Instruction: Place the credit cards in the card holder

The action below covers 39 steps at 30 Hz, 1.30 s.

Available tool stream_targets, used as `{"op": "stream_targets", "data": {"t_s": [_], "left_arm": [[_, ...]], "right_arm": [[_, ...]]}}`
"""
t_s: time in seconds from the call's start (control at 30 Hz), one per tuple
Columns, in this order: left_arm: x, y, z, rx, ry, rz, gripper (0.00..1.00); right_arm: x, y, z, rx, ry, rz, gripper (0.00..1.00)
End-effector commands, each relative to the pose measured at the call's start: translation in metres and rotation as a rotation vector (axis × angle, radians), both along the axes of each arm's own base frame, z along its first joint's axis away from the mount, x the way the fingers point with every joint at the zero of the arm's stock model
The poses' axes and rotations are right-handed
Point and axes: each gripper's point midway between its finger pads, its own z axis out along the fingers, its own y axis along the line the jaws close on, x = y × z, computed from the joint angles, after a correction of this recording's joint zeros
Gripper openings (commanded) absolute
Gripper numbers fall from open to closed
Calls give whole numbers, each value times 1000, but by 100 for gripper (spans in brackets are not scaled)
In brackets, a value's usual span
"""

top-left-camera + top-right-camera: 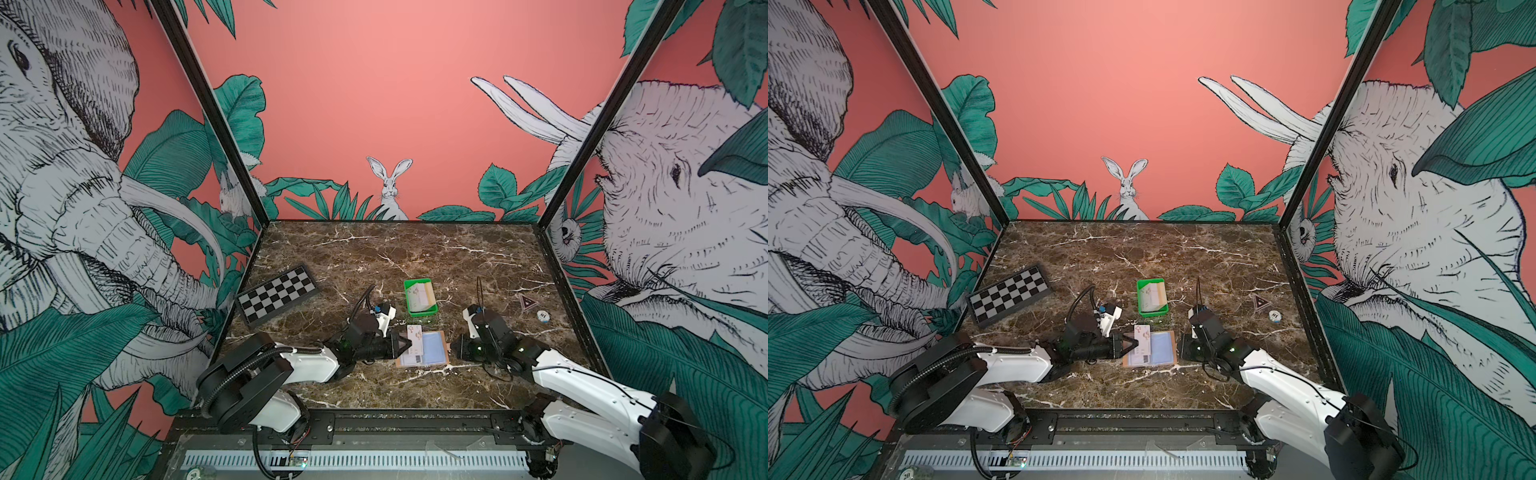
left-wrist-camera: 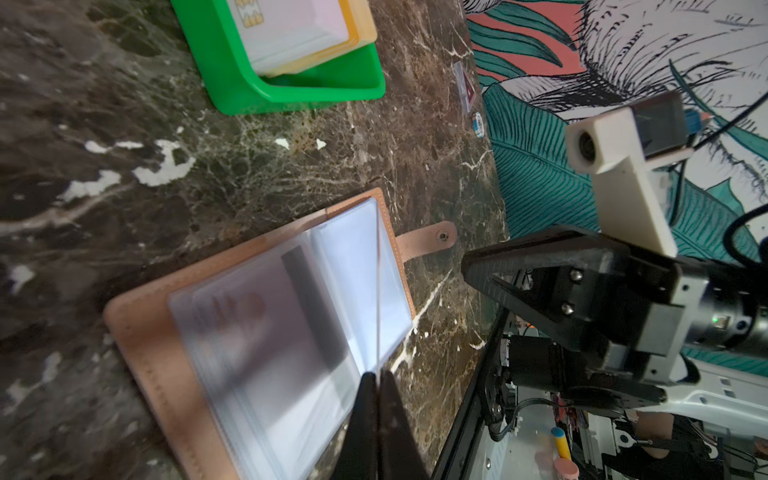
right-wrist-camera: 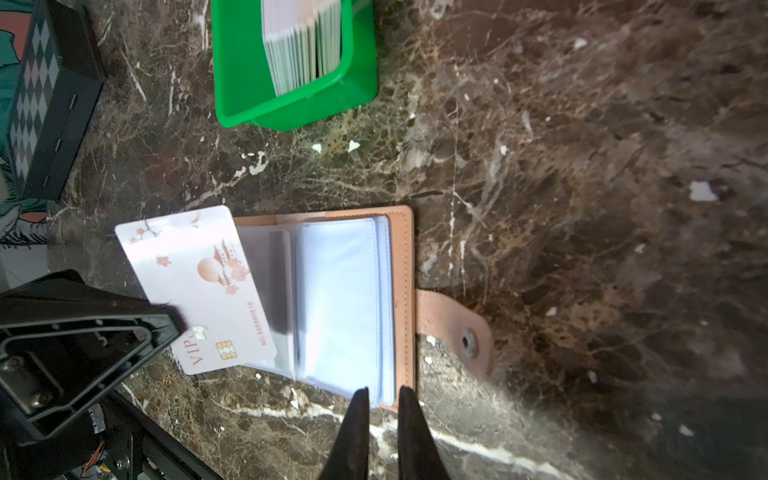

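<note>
While card [image 1: 413, 336] is clamped in fully closed jaws of left gripper [image 1: 407, 343], it is carried over left half of open card holder [image 1: 436, 347], as shown in both top views. Right gripper [image 1: 456, 347] is set just right of holder, jaws barely parted, nothing held. Remaining credit cards [image 1: 422, 297] are stacked in green tray [image 1: 407, 297] just beyond. Bare marble is left free near and far right.

Left wrist: card [image 2: 378, 291] is seen edge-on above sleeves [image 2: 357, 266]. Shallow, level entry is advised.

Right wrist: card [image 3: 195, 282] is skewed against holder edges and should be squared first. Whether its edge is tucked in cannot be told.
</note>
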Motion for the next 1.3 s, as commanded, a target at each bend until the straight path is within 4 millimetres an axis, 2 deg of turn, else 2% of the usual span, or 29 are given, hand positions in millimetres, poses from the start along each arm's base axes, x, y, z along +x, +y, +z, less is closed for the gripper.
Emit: {"op": "stream_targets", "data": {"t_s": [0.0,0.37,0.57,0.9,1.1,1.27], "left_arm": [[10,-7,10,-20,-35,2,0],[19,-8,9,-27,-22,-7,0],[18,-7,1,25,-10,-25,0],[22,-14,7,-9,18,-18,0],[15,-9,9,-31,55,3,0],[9,-8,14,-50,74,-9,0]], "right_arm": [[12,10,11,21,-48,18,15],[15,15,4,8,-29,27,14],[14,14,3,-1,-20,33,14],[13,20,-4,-8,14,60,13],[9,12,-18,-66,51,54,13],[8,14,-24,-68,75,66,13]]}}
